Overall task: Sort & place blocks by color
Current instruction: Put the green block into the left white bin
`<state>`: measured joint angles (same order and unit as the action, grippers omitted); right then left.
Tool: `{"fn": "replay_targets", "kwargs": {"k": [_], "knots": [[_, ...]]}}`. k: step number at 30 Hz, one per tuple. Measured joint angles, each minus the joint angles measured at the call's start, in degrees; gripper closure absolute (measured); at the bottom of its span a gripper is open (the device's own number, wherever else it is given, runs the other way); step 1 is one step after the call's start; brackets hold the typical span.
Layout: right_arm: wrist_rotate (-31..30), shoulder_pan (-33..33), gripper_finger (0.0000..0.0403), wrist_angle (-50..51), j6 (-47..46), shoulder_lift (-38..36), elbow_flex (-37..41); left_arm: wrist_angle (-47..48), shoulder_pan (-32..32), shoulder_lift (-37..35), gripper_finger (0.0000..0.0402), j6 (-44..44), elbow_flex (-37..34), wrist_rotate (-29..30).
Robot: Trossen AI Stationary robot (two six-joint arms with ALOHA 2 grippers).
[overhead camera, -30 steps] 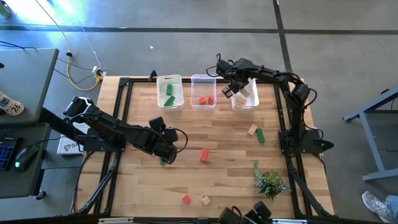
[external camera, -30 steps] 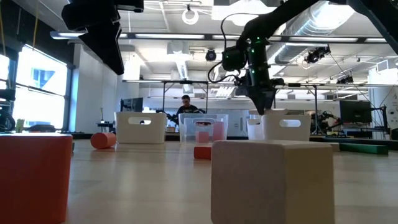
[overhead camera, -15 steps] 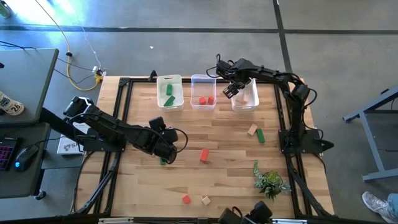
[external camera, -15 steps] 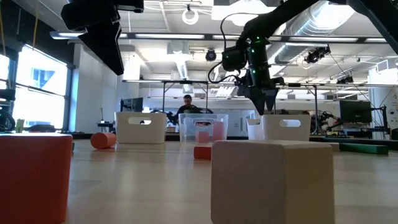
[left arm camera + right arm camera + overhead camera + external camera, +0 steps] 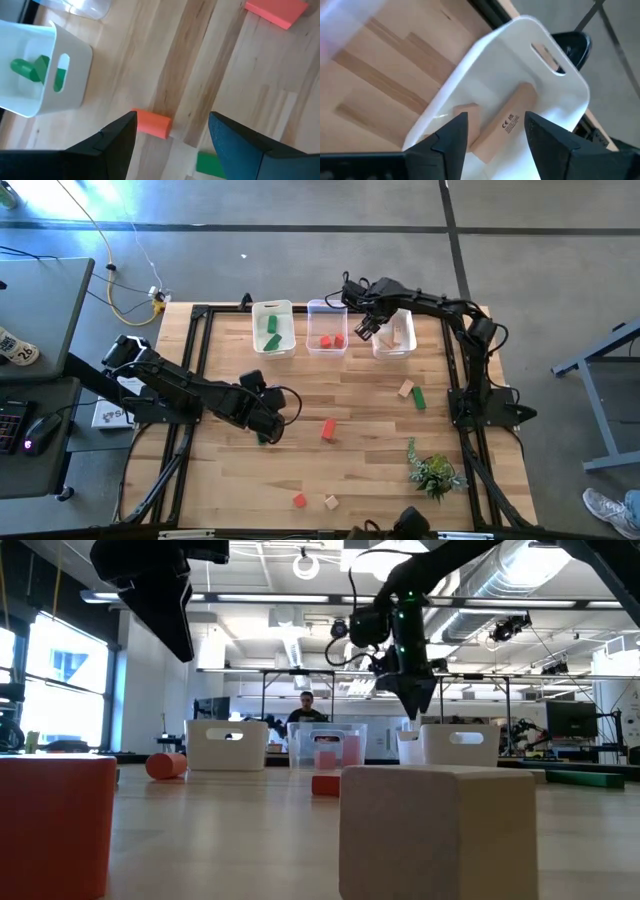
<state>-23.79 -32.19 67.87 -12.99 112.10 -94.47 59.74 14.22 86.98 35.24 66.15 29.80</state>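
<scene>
— While the left end effector hovers wide over a green block, what changes farther off?

— Right end effector, open and empty, backs off the white bin; tan blocks inside, delivery apparently done.

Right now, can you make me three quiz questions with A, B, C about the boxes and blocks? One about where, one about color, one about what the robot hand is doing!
1. Where is the right end effector?
A. beside the plant
B. over the bins at the table's far edge
C. off the table

2. What color are the blocks in the middle bin?
A. red
B. green
C. tan

3. How is the right end effector?
A. shut on a red block
B. shut on a green block
C. open and empty

Answers: 1 B, the high view shows it by the right bin. 2 A, red blocks lie inside. 3 C, its wrist view shows spread fingers with nothing between.
</scene>
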Motion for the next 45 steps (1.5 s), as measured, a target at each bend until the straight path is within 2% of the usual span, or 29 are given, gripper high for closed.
{"fn": "replay_targets", "kwargs": {"k": [13, 23, 31, 40, 45], "knots": [[-0.2, 4.3, 0.0242, 2.3, 0.0, 0.0, -9.8, 1.8, 0.0, 0.0, 0.0167, 11.3, 0.0, -1.6], [0.0, 6.9, 0.0243, 5.5, -0.5, 0.0, -9.7, 10.4, 0.0, 0.0, 0.0167, 20.0, 0.0, -1.8], [-0.2, 9.7, 0.0243, 13.0, -3.2, 0.0, -9.7, 10.4, 0.0, 0.0, 0.0167, 20.6, 0.0, -2.8], [-0.2, 13.2, 0.0243, 13.6, -5.2, 0.0, -9.7, 11.2, 0.0, 0.0, 0.0167, 18.9, 0.0, -5.3], [-0.8, 16.3, 0.0243, 17.7, -6.8, 0.0, -9.7, 11.2, 0.1, 0.0, 0.0167, 18.6, 0.0, -6.7]]}}
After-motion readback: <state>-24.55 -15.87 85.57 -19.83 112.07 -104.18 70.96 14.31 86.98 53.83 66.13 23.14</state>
